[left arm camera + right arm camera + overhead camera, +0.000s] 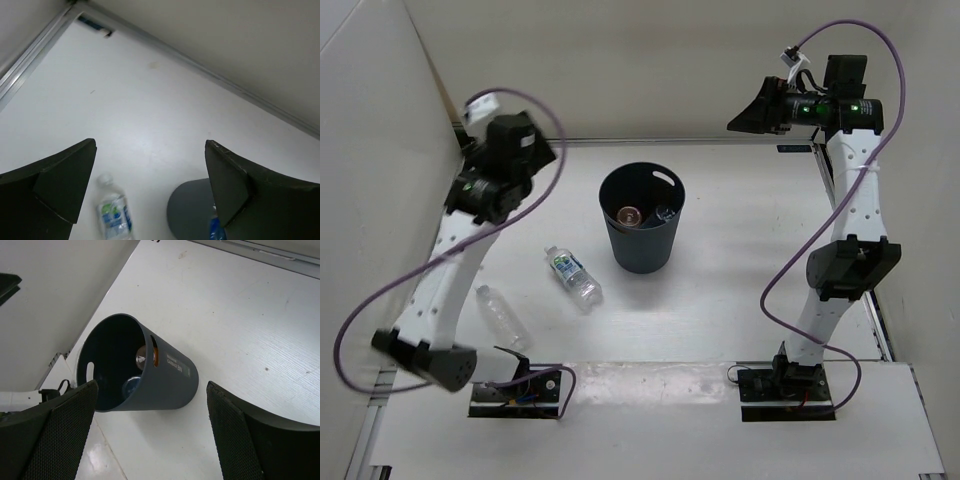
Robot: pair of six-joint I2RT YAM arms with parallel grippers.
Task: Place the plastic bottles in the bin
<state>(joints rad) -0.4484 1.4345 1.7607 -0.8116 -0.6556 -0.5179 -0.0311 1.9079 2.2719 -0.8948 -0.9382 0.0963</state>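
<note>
Centrally in the top view, the bin [642, 255] holds the orange bottle [628, 214] and the blue-label bottle [666, 213]. To its lower left, the green-label bottle [572, 276] and the plain clear bottle [503, 316] lie on the table [740, 240]. The left gripper [150, 150] and the right gripper [152, 385] both gape wide, holding nothing.

We note the bin [642, 250] in smooth matt plastic, the labelled bottle [573, 277] at its 8 o'clock in clear glossy plastic, and the worktop [740, 230] smooth and faintly sheened.

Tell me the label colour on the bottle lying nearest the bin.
White with green print; the bottle shows best in the left wrist view.
</note>
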